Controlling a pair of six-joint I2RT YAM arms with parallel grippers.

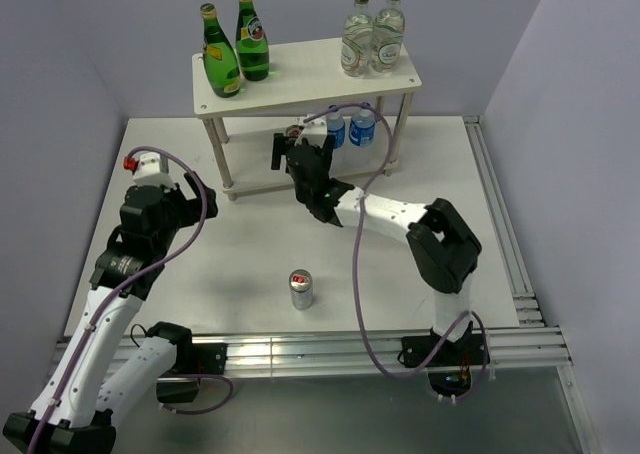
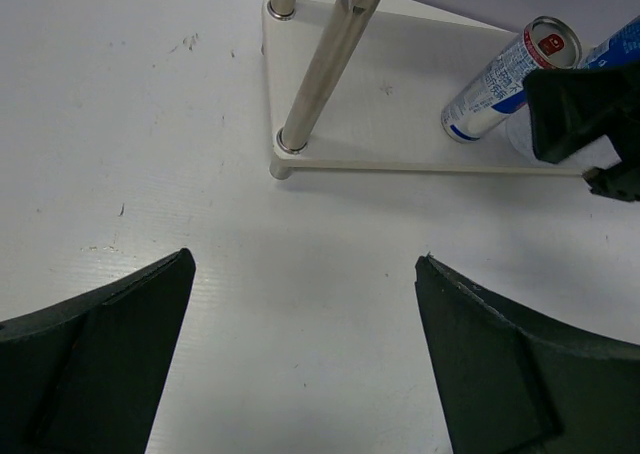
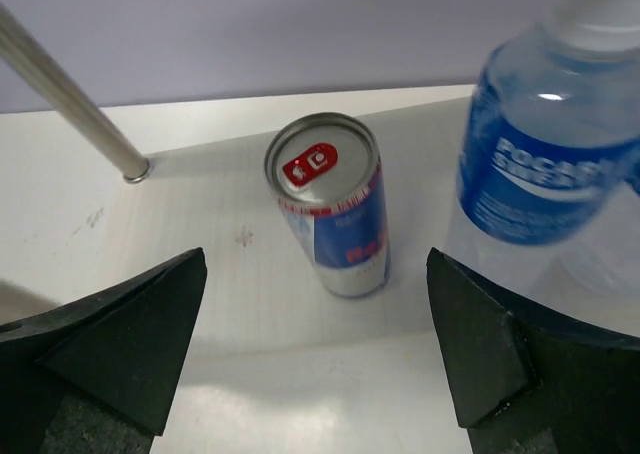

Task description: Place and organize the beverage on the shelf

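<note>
Right gripper (image 3: pixel 315 274) before can (image 3: pixel 335 214) on shelf (image 3: pixel 200 304)
Jaws spread, can free at 12 o'clock; best back out toward 6, clear of bottle (image 3: pixel 540 164) at 2; left gripper (image 2: pixel 305 274) likewise spread.

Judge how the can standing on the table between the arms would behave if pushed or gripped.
The can stands upright, taller than wide, so a push near its top would probably tip it; once down, its round body would likely roll. Its smooth metal side looks slippery, and may dent under a hard squeeze.
</note>
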